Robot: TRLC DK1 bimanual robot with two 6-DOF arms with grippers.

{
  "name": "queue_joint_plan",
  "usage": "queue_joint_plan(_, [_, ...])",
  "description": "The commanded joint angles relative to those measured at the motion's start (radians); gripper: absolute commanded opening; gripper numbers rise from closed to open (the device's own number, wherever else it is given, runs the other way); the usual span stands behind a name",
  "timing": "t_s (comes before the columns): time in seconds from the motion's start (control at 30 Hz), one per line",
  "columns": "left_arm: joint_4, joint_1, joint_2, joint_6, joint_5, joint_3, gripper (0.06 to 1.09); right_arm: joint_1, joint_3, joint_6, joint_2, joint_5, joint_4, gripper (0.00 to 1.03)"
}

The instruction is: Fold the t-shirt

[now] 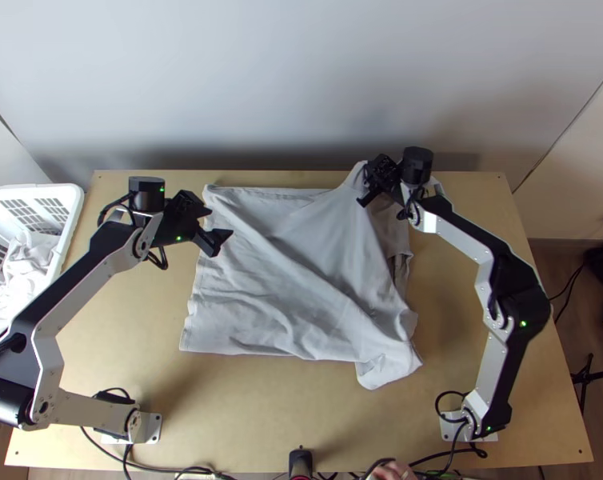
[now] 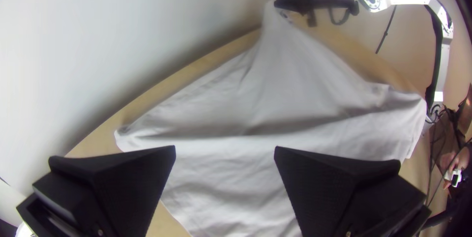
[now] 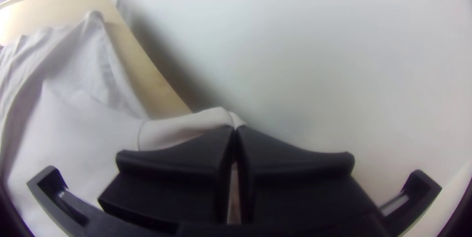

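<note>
Your flat-fingered black left gripper [image 2: 225, 148] gapes at the left of the grey cloth t-shirt [image 1: 293, 272] your right gripper [image 3: 235, 128] pinches.

T-shirt [image 1: 289, 276], one: plain light grey cloth. Placed across the middle of the table [image 1: 261, 408], reaching close to its far edge. Mostly spread, unevenly, with the body broad and low at the left; left edge wavy, near edge fairly straight. Long slanting creases run from the far left corner towards the near right. Right side gathered and overlapping, with loose folds; one flap juts out at the near right corner. Far right part drawn up into a raised peak, its stitched edge pinched in the right gripper [image 1: 369, 172], cloth sloping down from there.
</note>
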Motion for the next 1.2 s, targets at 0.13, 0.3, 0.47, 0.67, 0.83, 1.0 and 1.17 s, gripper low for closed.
queue_joint_plan(0.13, [0.002, -0.027, -0.017, 0.000, -0.018, -0.015, 1.03, -0.014, 0.162, -0.057, 0.169, 0.123, 0.054, 0.03])
queue_joint_plan(0.3, [0.011, -0.038, -0.017, -0.006, -0.020, -0.015, 1.03, -0.012, 0.244, -0.080, 0.238, 0.168, 0.054, 0.04])
queue_joint_plan(0.47, [0.009, -0.039, -0.018, -0.009, -0.020, -0.018, 1.03, -0.012, 0.251, -0.054, 0.256, 0.185, 0.051, 0.71])
queue_joint_plan(0.67, [0.009, -0.045, -0.023, -0.012, -0.020, -0.018, 1.03, -0.012, 0.250, 0.069, 0.259, 0.209, 0.051, 0.98])
queue_joint_plan(0.83, [0.005, -0.042, -0.037, -0.013, -0.021, -0.018, 1.03, -0.015, 0.253, 0.150, 0.210, 0.217, -0.015, 0.98])
queue_joint_plan(1.0, [0.002, -0.032, -0.047, -0.012, -0.021, -0.035, 1.03, -0.046, 0.254, 0.272, 0.087, 0.214, -0.102, 0.98])
queue_joint_plan(1.17, [0.002, -0.036, -0.064, -0.012, -0.020, -0.056, 1.03, -0.087, 0.254, 0.407, 0.018, 0.128, -0.282, 0.98])
